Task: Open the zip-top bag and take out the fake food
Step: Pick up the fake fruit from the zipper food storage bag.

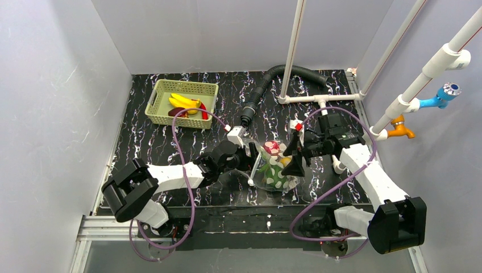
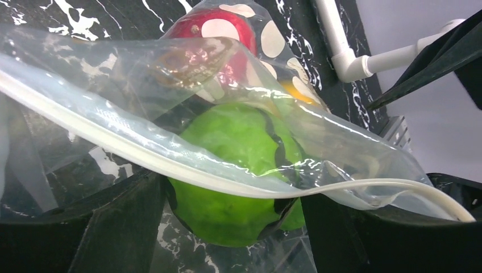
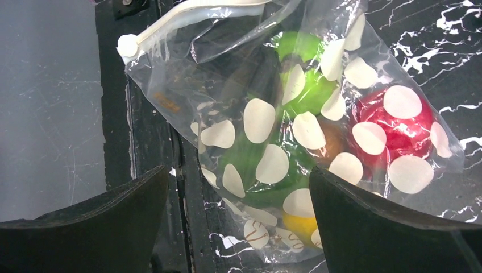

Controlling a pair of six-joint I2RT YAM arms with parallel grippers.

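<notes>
You see the table (image 1: 142, 131) from above its near edge; both wrist views face the zip-top bag (image 3: 261, 119) closely, from opposite sides.

**Crowded at the bag, open worktop to the left**

The zip-top bag (image 1: 277, 173) lies hemmed between the left gripper (image 1: 253, 162) and the right gripper (image 1: 295, 157), with no side gap. Its zip strip (image 2: 170, 165) and a green piece (image 2: 239, 170) fill the space between the left fingers (image 2: 119, 227). The right fingers (image 3: 364, 222) stand wide apart. A black hose (image 1: 262, 85) and white pipes (image 1: 318, 98) bar the far side. Bare worktop (image 1: 142, 148) lies between the basket (image 1: 153, 103) and the left arm.
</notes>
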